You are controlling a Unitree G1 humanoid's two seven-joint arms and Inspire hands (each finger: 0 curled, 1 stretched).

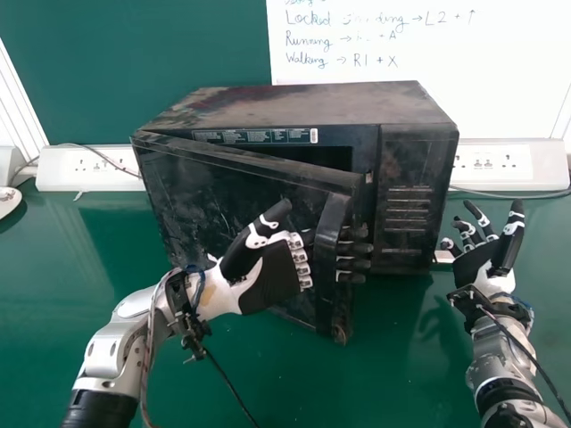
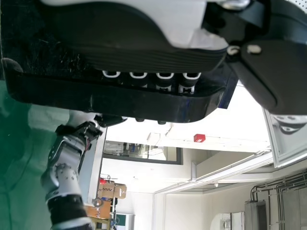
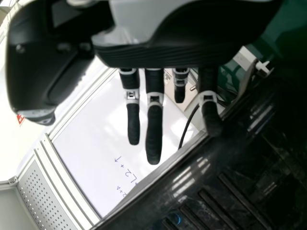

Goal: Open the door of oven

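You can see the black, box-shaped microwave oven (image 1: 308,102) on the green table (image 1: 410,366), in the middle of the head view. Its black, scratched door (image 1: 201,196) is partly open: the side with the handle stands out from the oven body toward you, and a dark gap shows between them.

Your left hand (image 1: 272,281) is at the long, curved black handle (image 1: 328,263) of this door. Its fingers are rather straight and go behind the handle, between it and the door, with their ends coming out at the other side. The thumb is stretched away from them, not around the handle. How firmly the fingers press on it, you cannot tell.

Your right hand (image 1: 477,263) is beside the oven, on its right side, with the fingers wide apart and straight, holding nothing.

Behind the oven you have a white board (image 1: 401,67) with handwriting, and a white socket strip (image 1: 89,169) at the left and another white socket strip (image 1: 500,165) at the right.
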